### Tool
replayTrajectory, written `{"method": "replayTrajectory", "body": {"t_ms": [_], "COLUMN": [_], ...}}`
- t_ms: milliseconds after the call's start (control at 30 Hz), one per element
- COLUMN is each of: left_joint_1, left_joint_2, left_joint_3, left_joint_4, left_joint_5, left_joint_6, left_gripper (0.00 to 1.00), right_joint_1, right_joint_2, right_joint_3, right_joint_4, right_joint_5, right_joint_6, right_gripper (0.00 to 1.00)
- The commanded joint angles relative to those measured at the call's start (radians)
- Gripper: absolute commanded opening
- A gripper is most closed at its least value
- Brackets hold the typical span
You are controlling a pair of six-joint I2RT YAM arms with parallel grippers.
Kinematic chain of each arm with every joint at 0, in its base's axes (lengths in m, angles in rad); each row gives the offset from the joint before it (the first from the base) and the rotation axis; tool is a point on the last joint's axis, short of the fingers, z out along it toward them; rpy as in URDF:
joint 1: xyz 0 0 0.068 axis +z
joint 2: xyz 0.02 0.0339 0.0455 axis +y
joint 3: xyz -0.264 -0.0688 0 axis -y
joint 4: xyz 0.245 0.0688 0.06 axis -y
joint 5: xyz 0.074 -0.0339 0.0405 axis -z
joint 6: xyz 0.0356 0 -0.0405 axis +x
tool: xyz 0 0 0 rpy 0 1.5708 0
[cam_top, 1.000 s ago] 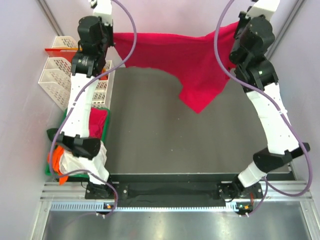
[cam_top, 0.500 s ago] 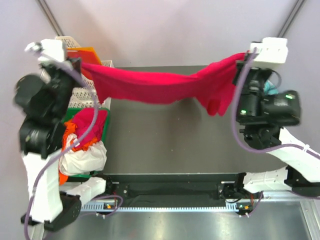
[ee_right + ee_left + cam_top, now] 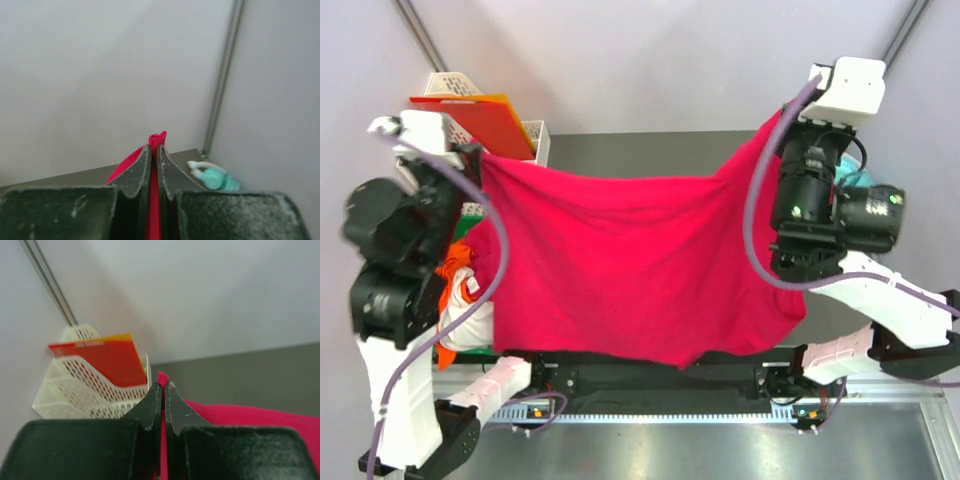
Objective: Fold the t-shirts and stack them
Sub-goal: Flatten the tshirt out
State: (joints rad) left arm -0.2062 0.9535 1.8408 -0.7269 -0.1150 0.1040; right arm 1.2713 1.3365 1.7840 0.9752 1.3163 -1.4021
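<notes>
Spread wider than a moment ago: crimson t-shirt (image 3: 640,270), slung between left gripper (image 3: 163,386) and right gripper (image 3: 154,149), both clamped on it.

- The table (image 3: 640,152) is dark grey and flat. From above only its far strip shows. The red t-shirt (image 3: 640,270) hides the rest.
- A white rack with holes (image 3: 450,82) stands at the far left corner. A flat orange-red sheet (image 3: 485,120) sits in it.
- Teal headphones (image 3: 857,179) lie near the far right corner.
- A pile of orange and white t-shirts (image 3: 460,325) sits at the left edge. I cannot tell if it is on the table or beside it.
</notes>
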Motion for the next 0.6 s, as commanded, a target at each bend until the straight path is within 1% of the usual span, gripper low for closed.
{"method": "replayTrajectory", "body": {"t_ms": [0, 33, 100, 133, 200, 233, 300, 333, 400, 533, 567], "left_joint_1": [0.004, 0.004, 0.004, 0.004, 0.004, 0.004, 0.004, 0.004, 0.004, 0.004, 0.004], "left_joint_2": [0.001, -0.001, 0.011, 0.019, 0.050, 0.062, 0.099, 0.114, 0.160, 0.247, 0.290], "left_joint_3": [-0.170, -0.240, -0.303, -0.358, -0.408, -0.451, -0.492, -0.527, -0.561, -0.656, -0.664], "left_joint_4": [0.044, 0.059, 0.093, 0.127, 0.159, 0.194, 0.230, 0.244, 0.280, 0.366, 0.403], "left_joint_5": [0.020, 0.024, 0.028, 0.028, 0.029, 0.031, 0.032, 0.032, 0.035, 0.017, 0.009], "left_joint_6": [-0.038, -0.041, -0.046, -0.046, -0.044, -0.038, -0.029, -0.021, -0.012, 0.020, 0.025], "left_gripper": [0.00, 0.00, 0.00, 0.00, 0.00, 0.00, 0.00, 0.00, 0.00, 0.00, 0.00], "right_joint_1": [-0.186, -0.275, -0.358, -0.424, -0.476, -0.531, -0.590, -0.639, -0.697, -0.763, -0.774], "right_joint_2": [-0.138, -0.167, -0.180, -0.180, -0.171, -0.155, -0.134, -0.107, -0.071, 0.064, 0.093], "right_joint_3": [-0.081, -0.109, -0.147, -0.193, -0.234, -0.259, -0.285, -0.314, -0.356, -0.382, -0.377], "right_joint_4": [-0.569, -0.674, -0.858, -0.886, -0.962, -0.998, -1.067, -1.078, -1.092, -1.090, -1.089], "right_joint_5": [-0.067, -0.090, -0.153, -0.167, -0.219, -0.242, -0.324, -0.350, -0.400, -0.468, -0.489], "right_joint_6": [0.569, 0.795, 0.944, 1.029, 1.096, 1.183, 1.270, 1.342, 1.429, 1.520, 1.529], "right_gripper": [0.00, 0.00, 0.00, 0.00, 0.00, 0.00, 0.00, 0.00, 0.00, 0.00, 0.00]}}
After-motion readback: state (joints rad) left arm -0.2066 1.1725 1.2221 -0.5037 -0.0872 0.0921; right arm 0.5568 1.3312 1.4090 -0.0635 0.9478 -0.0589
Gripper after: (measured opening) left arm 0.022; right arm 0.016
